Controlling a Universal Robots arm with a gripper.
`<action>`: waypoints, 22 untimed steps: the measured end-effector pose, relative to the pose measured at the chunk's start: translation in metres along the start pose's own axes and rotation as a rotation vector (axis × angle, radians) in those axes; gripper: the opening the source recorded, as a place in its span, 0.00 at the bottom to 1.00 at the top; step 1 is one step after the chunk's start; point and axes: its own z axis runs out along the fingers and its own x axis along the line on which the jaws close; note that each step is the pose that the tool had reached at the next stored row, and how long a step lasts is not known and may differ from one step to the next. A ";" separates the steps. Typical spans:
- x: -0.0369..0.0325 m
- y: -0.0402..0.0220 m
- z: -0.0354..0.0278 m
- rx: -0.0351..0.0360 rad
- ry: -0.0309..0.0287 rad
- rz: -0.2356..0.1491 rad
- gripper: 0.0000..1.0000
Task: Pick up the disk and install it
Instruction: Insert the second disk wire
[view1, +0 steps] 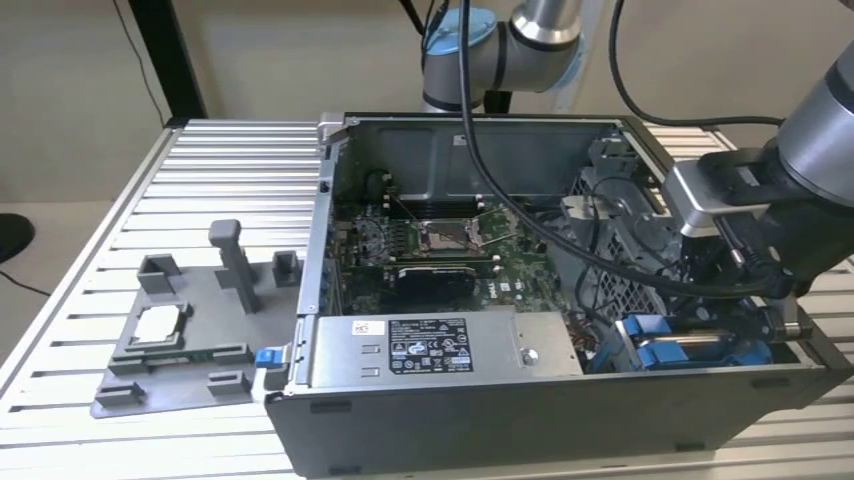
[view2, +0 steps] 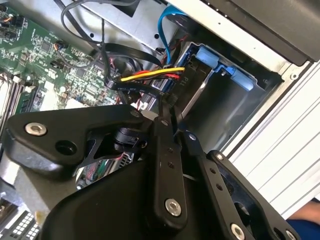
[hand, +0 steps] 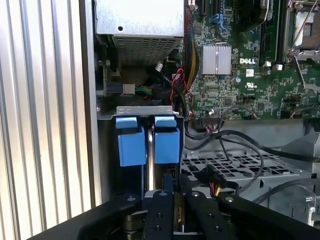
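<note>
The disk sits in the drive bay at the case's corner, with the blue tabs of its carrier showing: disk (hand: 166, 146), disk (view1: 667, 348), disk (view2: 220, 65). A second blue carrier tab (hand: 131, 146) stands right beside it, and a silver edge shows between the two. My gripper (hand: 172, 192) hangs just over the bay with its black fingers (hand: 159, 215) drawn together and nothing visible between them. In the second wrist view the gripper (view2: 172, 120) is close to the yellow-and-black power cable (view2: 150, 76). In the exterior view the gripper (view1: 757, 305) is low inside the case at the exterior view's right.
The open computer case (view1: 320, 250) lies on a slatted metal table (view1: 214, 180). Inside are the motherboard (view1: 427, 240), a grey box with a white label (view1: 427, 345) and loose black cables (hand: 235, 140). A grey fixture (view1: 187, 340) carrying a small square chip (view1: 158, 325) lies at the exterior view's left.
</note>
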 end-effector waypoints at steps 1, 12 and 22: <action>0.0001 0.0001 0.0006 0.0000 0.0000 0.000 0.00; 0.0006 0.0005 0.0042 0.0000 0.0002 0.000 0.00; 0.0001 0.0003 0.0010 0.0012 -0.0004 0.007 1.00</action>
